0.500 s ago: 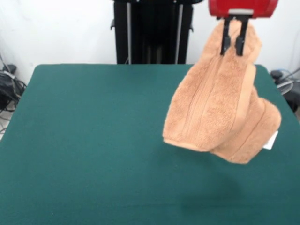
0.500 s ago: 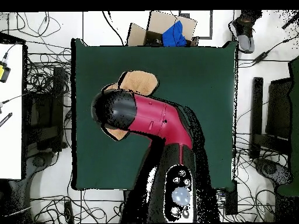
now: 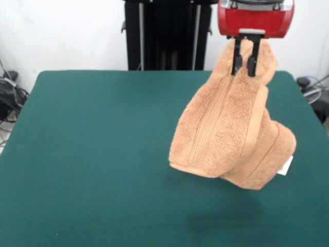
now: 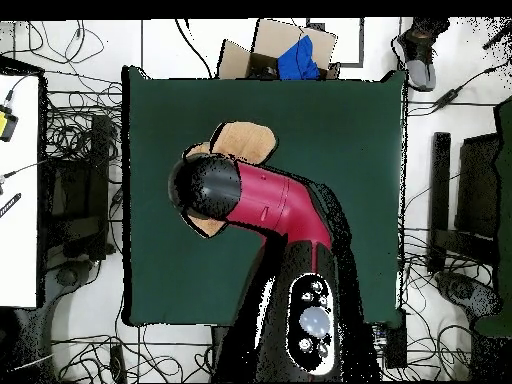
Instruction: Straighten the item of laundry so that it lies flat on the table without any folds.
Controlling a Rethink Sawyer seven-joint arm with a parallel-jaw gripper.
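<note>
You are in the carrying step: the pincer [image 3: 244,60] is closed on a top fold of the towel [image 3: 231,131], its two dark fingers [image 3: 237,59] pinching cloth near one end, and the whole piece hangs from that grip above the table [image 3: 92,154]. In the front view the towel sits toward three o'clock of the picture, dangling from about one o'clock down to four o'clock; a soft shadow lies on the felt below it, so I judge that its lower edge is clear of the surface or nearly so (the view cannot settle that). It is doubled over itself, with a woven band running down the front layer and a small white tag [image 3: 285,165] peeping out at the lower right.

From overhead, the arm [image 4: 270,205] covers most of the cloth; only a lobe of towel [image 4: 243,141] shows at about eleven o'clock of the green.

Nothing is flat yet. Your next move, as I read it, calls for lowering until the hanging edge meets the felt, then drawing the pincer sideways toward the open area at nine o'clock in the front view, so the layers peel apart instead of stacking. Release only once the cloth trails out behind the grip.
</note>
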